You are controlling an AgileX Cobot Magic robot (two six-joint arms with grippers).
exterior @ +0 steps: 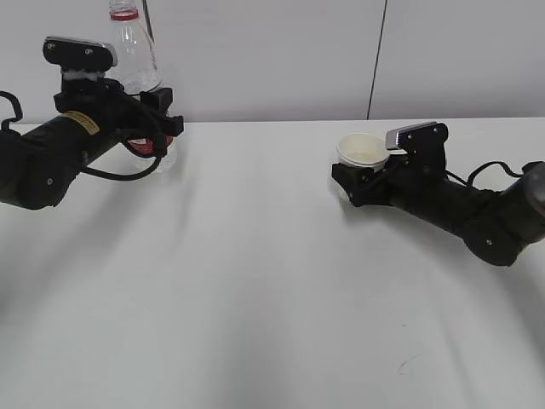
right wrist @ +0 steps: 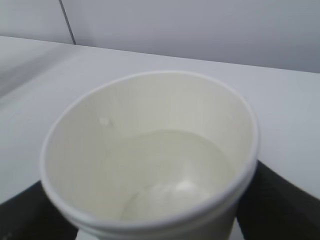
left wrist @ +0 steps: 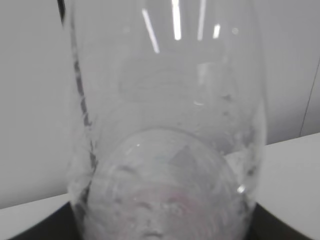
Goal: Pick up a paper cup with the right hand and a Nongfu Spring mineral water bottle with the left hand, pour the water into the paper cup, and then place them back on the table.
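Water (right wrist: 165,165) sits in paper cup (right wrist: 150,155) between right claw's open fingers, left claw (exterior: 153,128) grips upright bottle (exterior: 136,51) over surface (exterior: 255,281); sloppy set-down could spill.

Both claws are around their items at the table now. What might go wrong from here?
1. The paper cup already holds water, so tilting or squeezing it in the right claw may spill it.
2. The bottle has no cap; tipping it early in the left claw would spill onto the table.
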